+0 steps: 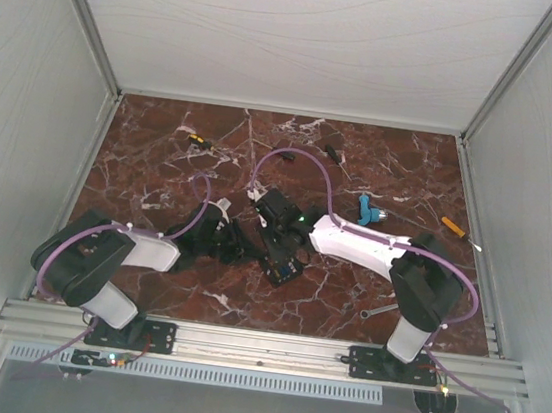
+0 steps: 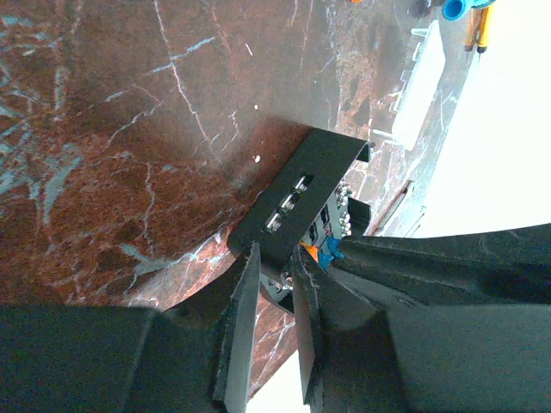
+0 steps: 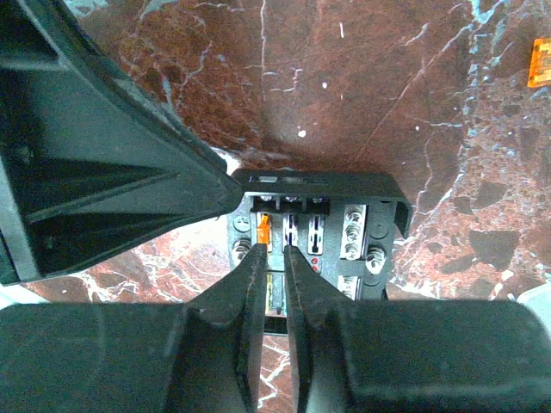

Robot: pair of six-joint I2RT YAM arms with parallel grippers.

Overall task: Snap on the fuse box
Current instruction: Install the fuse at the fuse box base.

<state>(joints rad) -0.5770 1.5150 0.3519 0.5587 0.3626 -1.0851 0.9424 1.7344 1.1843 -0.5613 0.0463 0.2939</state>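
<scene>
The fuse box [image 1: 284, 267] is a black open box at the table's middle, with orange and blue fuses showing [image 2: 323, 249]. My left gripper [image 2: 275, 254] is shut on its near wall and holds it from the left [image 1: 251, 246]. My right gripper [image 3: 275, 251] is shut, with only a thin slit between the fingers, and its tips rest on the fuse rows of the box [image 3: 344, 215]. It comes down onto the box from the far side [image 1: 286, 246]. A clear plastic lid [image 2: 420, 82] lies on the table beyond the box, apart from it.
A blue plastic piece [image 1: 368, 211] and an orange-handled screwdriver [image 1: 453, 226] lie at the right. A yellow-black screwdriver [image 1: 198, 141] and a black one [image 1: 333, 154] lie at the back. A small metal part [image 1: 379, 308] lies front right. A loose orange fuse [image 3: 540, 64] is nearby.
</scene>
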